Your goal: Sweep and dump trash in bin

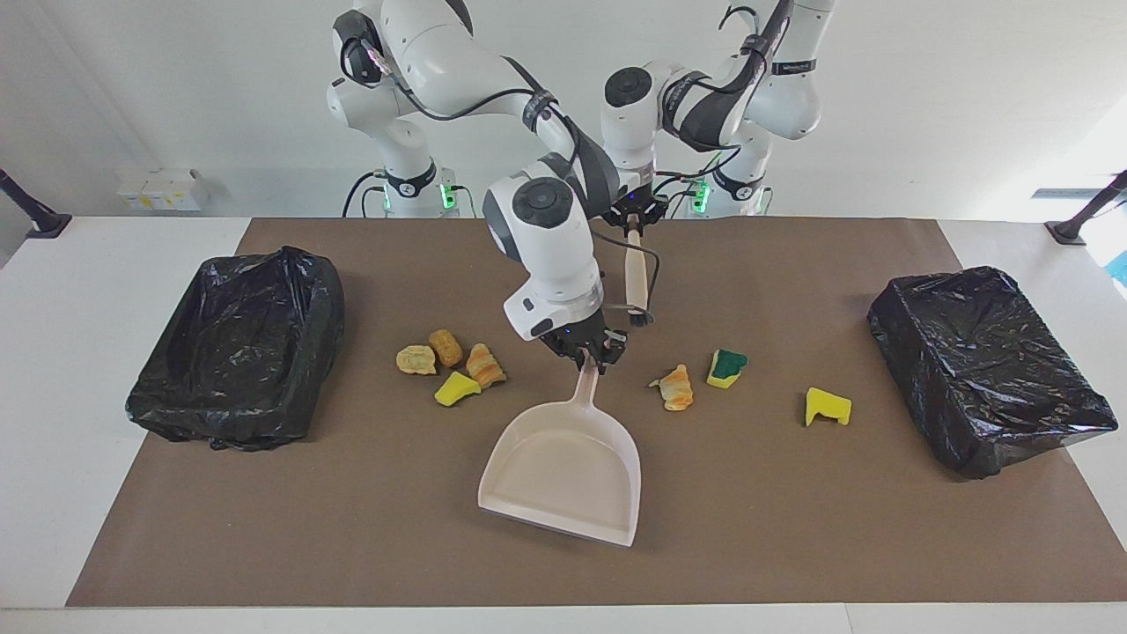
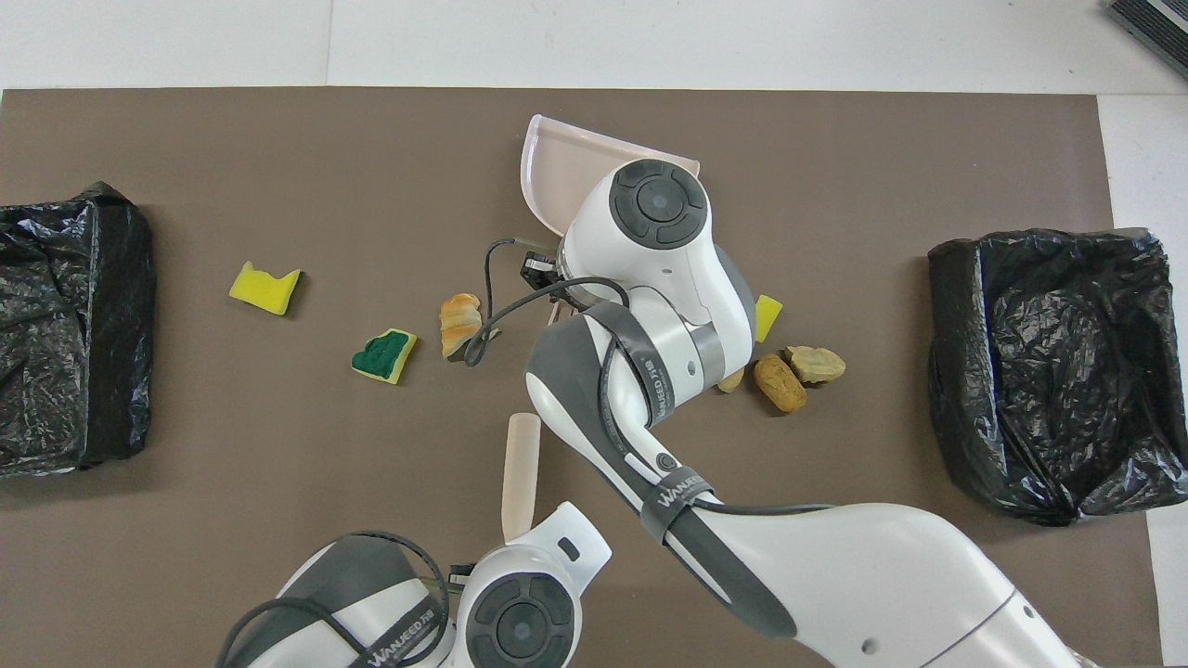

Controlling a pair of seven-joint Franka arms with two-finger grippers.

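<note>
Right tool point(image 1: 588, 355) clamps the dustpan point(image 1: 563, 467) handle; left tool point(image 1: 636, 219) grips a brush point(image 1: 636, 282) (hanging bristles-down). Both black-lined bins point(image 1: 238, 348) point(image 1: 986, 370) show no scraps.

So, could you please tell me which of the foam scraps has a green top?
The scrap with the green top lies between the orange-striped scrap and the plain yellow scrap, toward the left arm's end; no other shows green.

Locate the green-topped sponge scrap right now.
The green-topped scrap lies on the brown mat, toward the left arm's end, between the orange-striped scrap and the lone yellow scrap.
</note>
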